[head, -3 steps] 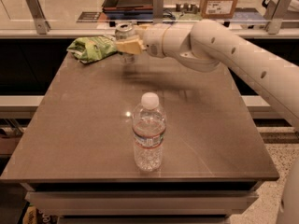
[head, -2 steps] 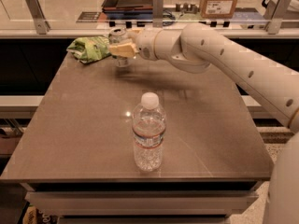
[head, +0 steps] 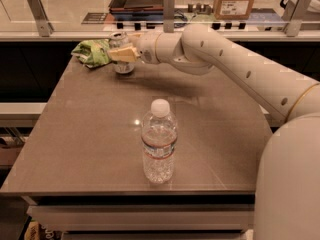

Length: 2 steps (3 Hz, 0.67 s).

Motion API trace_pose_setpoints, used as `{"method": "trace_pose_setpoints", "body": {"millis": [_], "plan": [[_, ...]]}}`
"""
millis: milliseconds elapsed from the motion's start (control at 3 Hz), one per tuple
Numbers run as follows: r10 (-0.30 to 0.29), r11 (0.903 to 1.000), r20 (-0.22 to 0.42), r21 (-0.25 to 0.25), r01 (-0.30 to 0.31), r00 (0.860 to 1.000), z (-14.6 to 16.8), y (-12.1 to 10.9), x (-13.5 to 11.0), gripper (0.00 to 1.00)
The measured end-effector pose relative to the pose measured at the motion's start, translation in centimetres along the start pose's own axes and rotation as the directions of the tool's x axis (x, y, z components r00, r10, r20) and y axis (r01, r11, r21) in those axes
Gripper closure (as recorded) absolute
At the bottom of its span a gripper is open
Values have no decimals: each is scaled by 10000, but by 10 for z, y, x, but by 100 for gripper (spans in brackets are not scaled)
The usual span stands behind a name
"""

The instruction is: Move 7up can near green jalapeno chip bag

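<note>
Camera view, the only one.
- Arm reaches across from the right to the far left corner of the table (head: 225,134).
- End effector (head: 121,54) is clamped on the 7up can (head: 119,38); a tan finger pad (head: 126,54) crosses the can's middle, leaving the top and base showing.
- Can is upright, just beside the green jalapeno chip bag (head: 91,52), on its right. Cannot tell whether the two touch, or whether the base is seated on the table.
- Water bottle (head: 159,145) stands near the front edge, well apart and out of the way.

Judgement: placement step, nearly done.
- Lower straight down until the base sits flat.
- Spread the fingers without twisting.
- Withdraw rightward, away from the bag, so neither can nor foil gets nudged.
</note>
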<state>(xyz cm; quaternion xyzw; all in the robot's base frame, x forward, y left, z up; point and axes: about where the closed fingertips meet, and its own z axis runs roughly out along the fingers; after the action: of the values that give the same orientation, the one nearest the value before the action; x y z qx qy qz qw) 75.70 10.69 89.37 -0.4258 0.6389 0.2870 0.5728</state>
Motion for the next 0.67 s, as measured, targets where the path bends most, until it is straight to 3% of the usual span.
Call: {"method": "trace_pose_setpoints", "body": {"millis": [333,667], "plan": [[269,9995,61,-187,-268,9996,12,-8,3,100],[262,9994,76,-210,-261,9996,13,-7,2,87]]}}
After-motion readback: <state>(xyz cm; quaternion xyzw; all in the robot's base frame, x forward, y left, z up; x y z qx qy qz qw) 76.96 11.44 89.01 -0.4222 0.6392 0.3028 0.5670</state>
